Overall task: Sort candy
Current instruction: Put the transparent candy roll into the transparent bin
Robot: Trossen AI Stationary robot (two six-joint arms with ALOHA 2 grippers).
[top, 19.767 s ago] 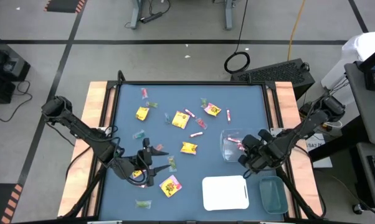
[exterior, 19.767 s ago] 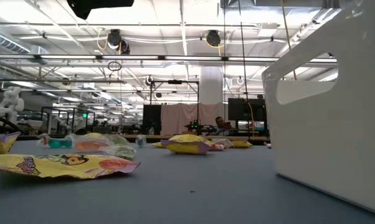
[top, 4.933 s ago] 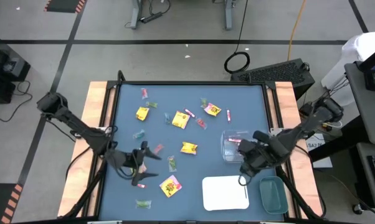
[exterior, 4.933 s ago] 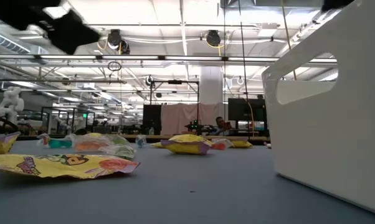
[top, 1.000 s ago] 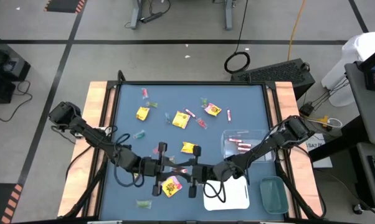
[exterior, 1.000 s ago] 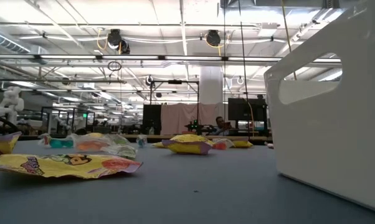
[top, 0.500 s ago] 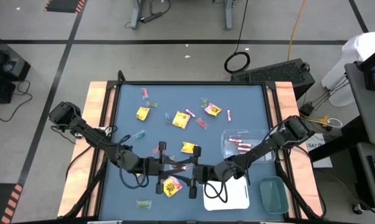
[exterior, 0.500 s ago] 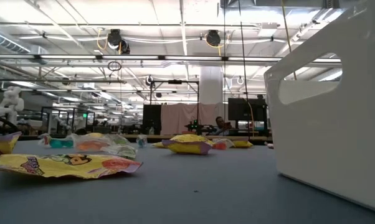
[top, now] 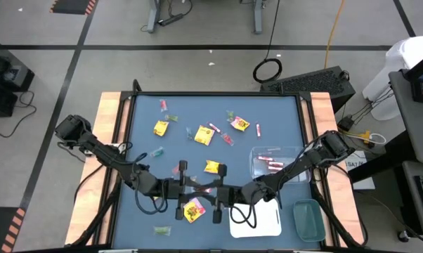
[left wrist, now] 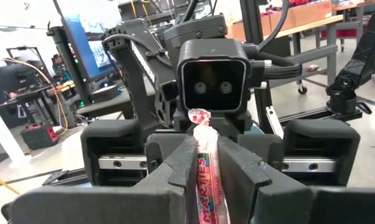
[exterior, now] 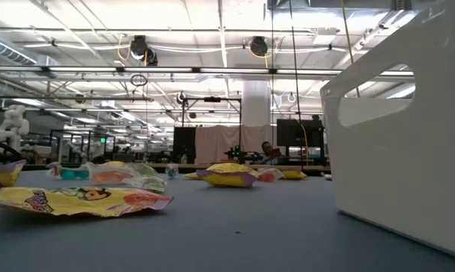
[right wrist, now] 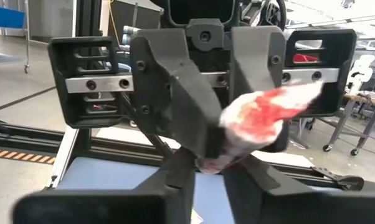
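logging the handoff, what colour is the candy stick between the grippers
Pink-red and white wrapped candy stick; clearest in the left wrist view.

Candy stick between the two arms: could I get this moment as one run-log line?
step: handover in mid-air | left fingers: shut on candy stick | right fingers: shut on same stick

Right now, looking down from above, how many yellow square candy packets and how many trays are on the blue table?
Yellow square candy packets: 5
Trays: 3 (clear plastic tray, white tray, green-tinted tray)
Total: 8
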